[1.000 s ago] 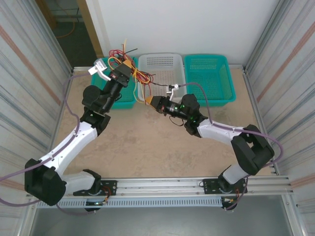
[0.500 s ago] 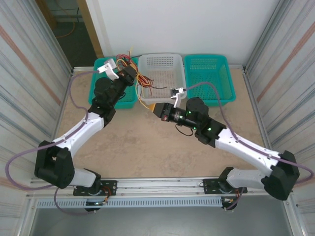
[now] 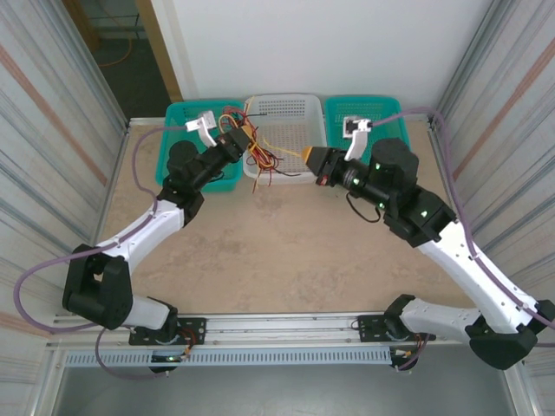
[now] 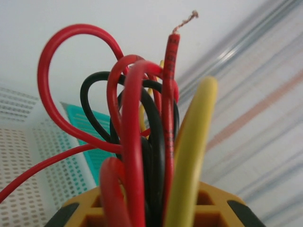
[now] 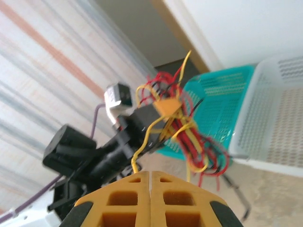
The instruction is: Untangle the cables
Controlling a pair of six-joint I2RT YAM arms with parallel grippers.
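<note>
Red, yellow and black cables [image 3: 257, 152] hang bunched at the left rim of the white basket [image 3: 295, 98], clamped in the left gripper [image 3: 239, 139] — while the right gripper [image 3: 313, 159], shut tight on one yellow strand [image 3: 286, 148], has swung rightward, the strand still slack — separation looks underway.

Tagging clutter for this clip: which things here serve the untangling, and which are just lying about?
In the job: bundle of thin red, black and yellow cables; left gripper; right gripper.
Lying about: two teal perforated plastic baskets; white perforated plastic basket.
</note>
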